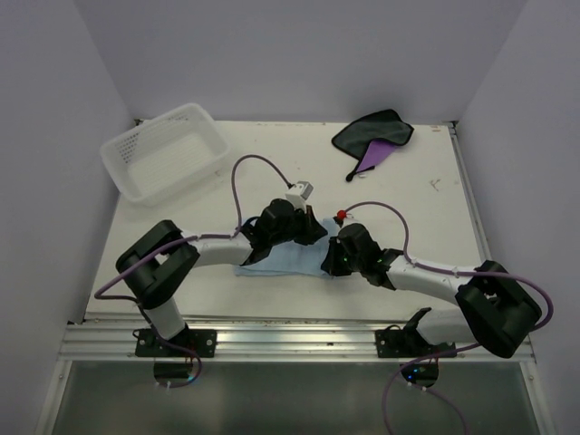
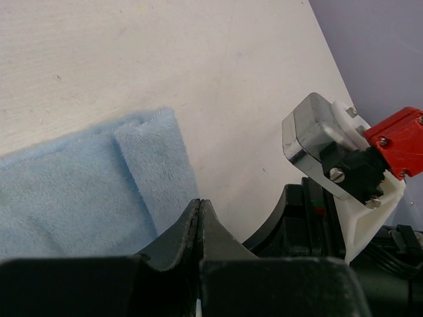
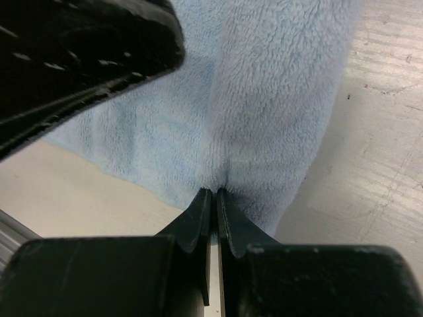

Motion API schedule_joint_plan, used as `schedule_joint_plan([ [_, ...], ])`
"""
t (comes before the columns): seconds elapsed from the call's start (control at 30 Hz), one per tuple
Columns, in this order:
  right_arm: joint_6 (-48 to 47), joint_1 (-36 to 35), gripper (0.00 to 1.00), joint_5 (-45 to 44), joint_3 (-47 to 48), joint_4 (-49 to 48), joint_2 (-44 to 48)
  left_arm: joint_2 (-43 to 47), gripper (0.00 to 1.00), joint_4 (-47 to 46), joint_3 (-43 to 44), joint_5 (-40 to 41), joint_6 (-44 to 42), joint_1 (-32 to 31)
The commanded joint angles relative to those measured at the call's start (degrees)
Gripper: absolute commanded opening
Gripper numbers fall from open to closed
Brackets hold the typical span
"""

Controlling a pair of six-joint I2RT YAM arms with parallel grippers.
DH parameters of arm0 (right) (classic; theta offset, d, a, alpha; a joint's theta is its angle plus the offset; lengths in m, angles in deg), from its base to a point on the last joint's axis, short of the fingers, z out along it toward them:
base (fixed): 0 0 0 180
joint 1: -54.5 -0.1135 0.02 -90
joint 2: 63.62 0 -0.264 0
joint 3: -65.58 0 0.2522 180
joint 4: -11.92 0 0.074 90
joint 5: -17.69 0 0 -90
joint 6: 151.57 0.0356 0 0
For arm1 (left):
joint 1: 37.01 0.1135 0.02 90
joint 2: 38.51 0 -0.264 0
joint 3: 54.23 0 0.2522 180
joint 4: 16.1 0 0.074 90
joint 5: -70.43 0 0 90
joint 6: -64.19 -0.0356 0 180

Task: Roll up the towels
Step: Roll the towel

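The light blue towel (image 1: 275, 262) lies at the table's middle, partly under both grippers. In the left wrist view it (image 2: 79, 191) shows a folded strip along its right edge. My left gripper (image 1: 304, 228) is shut, its tips (image 2: 199, 203) right at that edge, with no cloth seen between them. My right gripper (image 1: 333, 257) is shut on the light blue towel (image 3: 277, 99); the cloth puckers at its tips (image 3: 215, 191). The purple towel with the dark face (image 1: 374, 138) lies crumpled at the back right, far from both grippers.
A white lattice basket (image 1: 136, 177) stands at the back left. The right wrist's camera mount (image 2: 330, 152) sits close to my left gripper. The left arm (image 3: 73, 59) hangs over the towel's far side. A metal rail (image 1: 299, 335) runs along the near edge.
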Motion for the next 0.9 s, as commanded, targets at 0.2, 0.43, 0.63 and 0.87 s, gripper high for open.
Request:
schedule_joint_plan([
  [0.2, -0.4, -0.2, 0.0, -3.1, -0.9, 3.5, 0.1, -5.7, 0.0, -7.6, 3.7, -4.0, 2.5, 0.5],
  [0.43, -0.4, -0.2, 0.0, -3.2, -1.1, 4.0, 1.1, -8.5, 0.0, -7.3, 3.3, -1.8, 3.0, 0.5],
  [0.63, -0.7, -0.2, 0.0, -3.2, -1.2, 4.7, 1.7, -10.8, 0.0, -6.3, 3.3, -0.4, 3.0, 0.7],
  [0.87, -0.8, -0.2, 0.05, -3.1, -1.0, 5.3, 1.9, -12.9, 0.0, -5.6, 2.9, 1.0, 2.6, 0.9],
])
